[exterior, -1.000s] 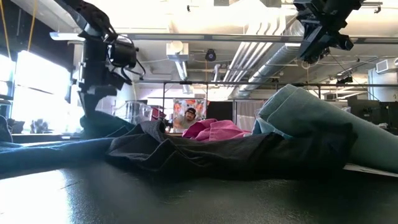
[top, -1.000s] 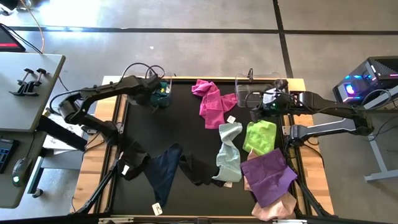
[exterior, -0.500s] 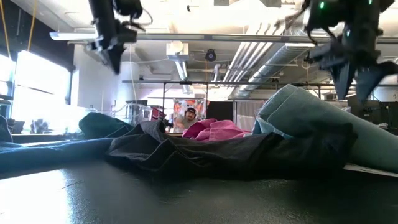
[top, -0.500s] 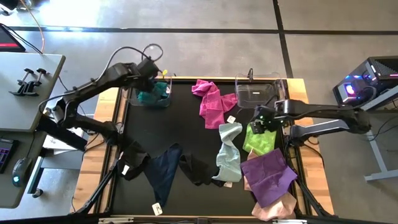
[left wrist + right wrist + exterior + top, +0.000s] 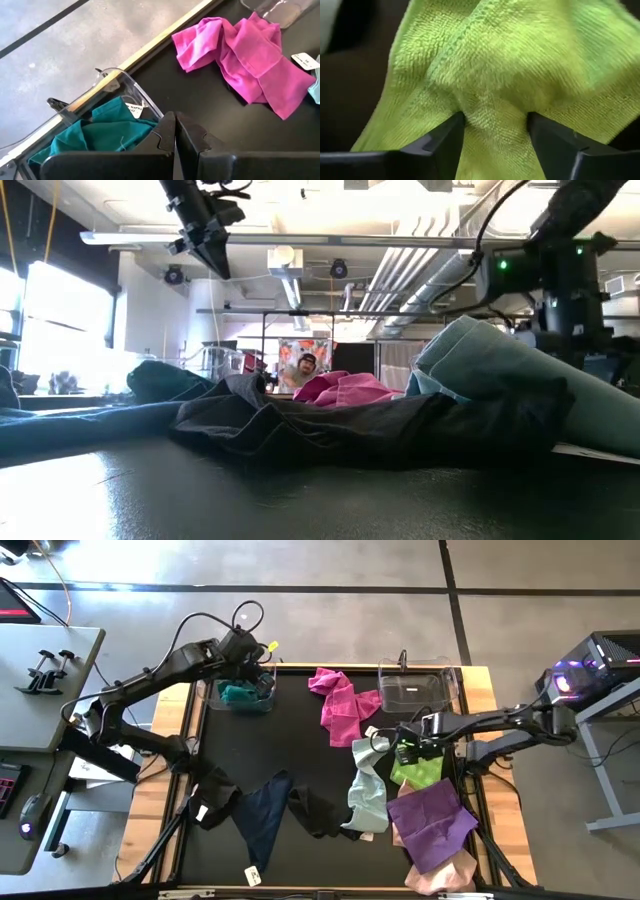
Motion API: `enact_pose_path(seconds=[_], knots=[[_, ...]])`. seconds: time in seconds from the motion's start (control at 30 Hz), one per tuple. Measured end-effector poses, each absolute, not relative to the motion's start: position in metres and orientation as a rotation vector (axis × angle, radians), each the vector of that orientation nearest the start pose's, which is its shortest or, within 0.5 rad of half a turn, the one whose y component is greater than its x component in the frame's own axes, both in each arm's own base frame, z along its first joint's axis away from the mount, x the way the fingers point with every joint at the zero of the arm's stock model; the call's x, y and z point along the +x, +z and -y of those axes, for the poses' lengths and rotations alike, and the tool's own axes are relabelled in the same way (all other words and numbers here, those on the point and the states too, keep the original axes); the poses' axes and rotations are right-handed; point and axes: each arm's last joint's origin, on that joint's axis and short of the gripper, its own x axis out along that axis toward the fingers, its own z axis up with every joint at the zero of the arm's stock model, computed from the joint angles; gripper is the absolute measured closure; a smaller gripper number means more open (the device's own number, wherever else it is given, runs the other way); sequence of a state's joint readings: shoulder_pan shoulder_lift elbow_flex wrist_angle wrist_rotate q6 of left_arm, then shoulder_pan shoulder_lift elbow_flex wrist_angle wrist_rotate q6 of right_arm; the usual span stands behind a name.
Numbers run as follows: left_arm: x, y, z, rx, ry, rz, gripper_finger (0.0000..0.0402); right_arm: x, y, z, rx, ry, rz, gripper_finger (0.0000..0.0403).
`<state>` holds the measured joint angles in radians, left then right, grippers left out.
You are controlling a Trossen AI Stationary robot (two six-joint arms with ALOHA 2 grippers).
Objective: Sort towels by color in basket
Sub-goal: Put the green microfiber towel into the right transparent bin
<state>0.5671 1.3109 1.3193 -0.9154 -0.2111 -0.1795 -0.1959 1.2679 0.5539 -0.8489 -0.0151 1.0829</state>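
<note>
The lime towel (image 5: 420,762) lies near the table's right edge, partly hidden in the high view by the right gripper (image 5: 404,753) pressed onto it. The right wrist view shows a ridge of lime cloth (image 5: 490,85) bunched between the two fingers (image 5: 440,142), which are narrowed around it. The pale pink towel (image 5: 440,878) at the front right corner is mostly covered by the purple one (image 5: 432,822). The left gripper (image 5: 258,668), fingers closed together and holding nothing, hangs above the clear bin (image 5: 212,695) at the back left corner, where the teal towel (image 5: 95,137) sits.

The towels' white tags (image 5: 135,108) carry print too small to read.
</note>
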Motion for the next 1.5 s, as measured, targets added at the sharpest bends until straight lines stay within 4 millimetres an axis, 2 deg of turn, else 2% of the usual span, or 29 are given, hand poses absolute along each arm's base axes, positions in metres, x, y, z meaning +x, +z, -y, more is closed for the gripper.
enact_pose_path(seconds=[0.13,0.27,0.5,0.6,0.77,0.97,1.27,1.5], knots=[[0.213,0.345,-0.143,-0.322,0.806,-0.847,0.0401,0.163,0.131,0.032,1.002,-0.966,-1.337,0.0241],[0.213,0.345,-0.143,-0.323,0.805,-0.847,0.0401,0.163,0.128,0.032,0.966,-0.964,-1.343,0.0292],[0.213,0.345,-0.143,-0.322,0.805,-0.848,0.0401,0.162,0.139,0.035,0.865,-0.991,-1.246,0.0379],[0.213,0.345,-0.143,-0.309,0.799,-0.853,0.0401,0.159,0.147,0.035,0.866,-0.993,-1.224,0.0393],[0.213,0.345,-0.143,-0.3,0.794,-0.857,0.0401,0.157,0.168,0.035,0.886,-0.957,-1.153,0.0384],[0.213,0.345,-0.143,-0.299,0.794,-0.857,0.0401,0.156,0.2,0.035,0.885,-0.914,-1.056,0.0392],[0.213,0.345,-0.143,-0.299,0.794,-0.857,0.0401,0.155,0.254,0.037,0.78,-0.87,-0.95,0.039],[0.213,0.345,-0.143,-0.3,0.794,-0.857,0.0401,0.16,0.305,0.04,0.681,-0.834,-0.807,0.039]])
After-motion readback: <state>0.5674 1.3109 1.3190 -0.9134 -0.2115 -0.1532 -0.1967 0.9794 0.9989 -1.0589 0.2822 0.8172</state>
